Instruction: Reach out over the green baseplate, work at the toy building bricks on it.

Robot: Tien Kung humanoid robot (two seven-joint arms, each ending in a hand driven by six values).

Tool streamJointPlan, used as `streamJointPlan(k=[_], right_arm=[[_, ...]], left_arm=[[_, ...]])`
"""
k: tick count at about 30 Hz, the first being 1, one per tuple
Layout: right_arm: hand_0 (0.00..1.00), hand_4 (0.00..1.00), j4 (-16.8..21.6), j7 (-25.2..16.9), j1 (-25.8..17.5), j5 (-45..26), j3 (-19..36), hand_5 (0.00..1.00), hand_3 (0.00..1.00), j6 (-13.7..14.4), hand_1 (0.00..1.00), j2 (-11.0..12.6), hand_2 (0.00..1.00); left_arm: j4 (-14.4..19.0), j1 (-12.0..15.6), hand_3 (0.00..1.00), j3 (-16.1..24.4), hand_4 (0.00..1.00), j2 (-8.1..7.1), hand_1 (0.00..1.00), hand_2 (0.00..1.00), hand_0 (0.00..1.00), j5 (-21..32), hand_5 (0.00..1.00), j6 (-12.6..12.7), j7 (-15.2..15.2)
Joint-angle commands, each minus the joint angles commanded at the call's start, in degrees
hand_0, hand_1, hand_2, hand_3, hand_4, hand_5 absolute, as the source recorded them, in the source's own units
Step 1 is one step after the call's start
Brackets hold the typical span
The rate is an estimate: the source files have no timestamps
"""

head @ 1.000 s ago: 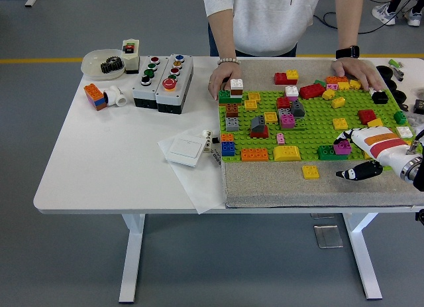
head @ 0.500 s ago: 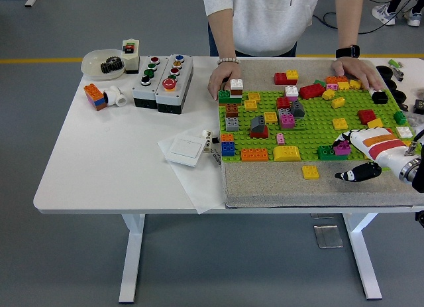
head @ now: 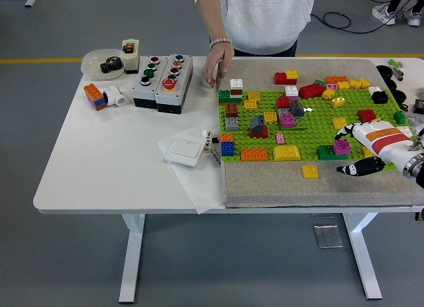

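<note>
The reach appears to be in its early part: the right hand point(head: 366, 150) is held low over the near right corner of the green baseplate point(head: 311, 131), which lies on a grey mat point(head: 265, 184) at the table's right end. No brick is held; the fingers are loosely curled, with the dark thumb out toward the near edge. A magenta brick on a green one point(head: 341, 147) sits just beside the fingertips. A closing pinch on it is probably called for next.
</note>
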State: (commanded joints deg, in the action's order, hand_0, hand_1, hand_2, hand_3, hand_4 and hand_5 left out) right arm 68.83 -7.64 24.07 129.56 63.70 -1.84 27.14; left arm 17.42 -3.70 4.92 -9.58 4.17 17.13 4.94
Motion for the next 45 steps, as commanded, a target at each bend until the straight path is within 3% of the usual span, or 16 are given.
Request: streamJointPlan(k=[5,13,20,28,29,45], right_arm=[[0.703,0.938,0.73,0.02,-0.22,0.06,0.32,0.327,0.686,0.12,0.670,0.15,0.710],[0.695,0.938,4.91,0.10,-0.86,-0.99,-0.72,0.326,0.680,0.76,0.661,0.89,0.705],[0.656,0.928,7.51,0.88,-0.76,-2.27,-3.63,0.323,0.649,-0.66,0.632,0.87,0.684],[0.632,0.920,7.76,1.92,-0.73,-3.20,-6.17,0.318,0.633,-0.70,0.620,0.36,0.669],[0.605,0.880,7.73,2.06,-0.70,-3.31,-6.38,0.304,0.578,-0.56,0.603,0.30,0.631],[0.579,0.857,5.75,3.25,0.18,-4.36,-9.22,0.291,0.561,0.25,0.587,-1.01,0.611]], left_arm=[[-0.01,0.08,0.747,0.08,0.739,-0.01,0.880,0.877,0.863,-0.18,0.648,0.01,-0.06],[0.03,-0.12,0.748,-0.36,0.739,-0.10,0.879,0.878,0.862,0.48,0.647,-0.04,0.24],[0.02,-0.42,0.748,-0.67,0.739,-0.07,0.879,0.877,0.861,1.00,0.649,-0.05,0.44],[0.06,-0.62,0.746,-0.84,0.738,-0.11,0.879,0.877,0.861,1.22,0.649,-0.07,0.55],[0.06,-0.63,0.747,-0.86,0.738,-0.12,0.878,0.877,0.861,1.23,0.650,-0.07,0.55],[0.06,-0.77,0.748,-0.94,0.739,-0.12,0.878,0.877,0.861,1.38,0.651,-0.06,0.60]])
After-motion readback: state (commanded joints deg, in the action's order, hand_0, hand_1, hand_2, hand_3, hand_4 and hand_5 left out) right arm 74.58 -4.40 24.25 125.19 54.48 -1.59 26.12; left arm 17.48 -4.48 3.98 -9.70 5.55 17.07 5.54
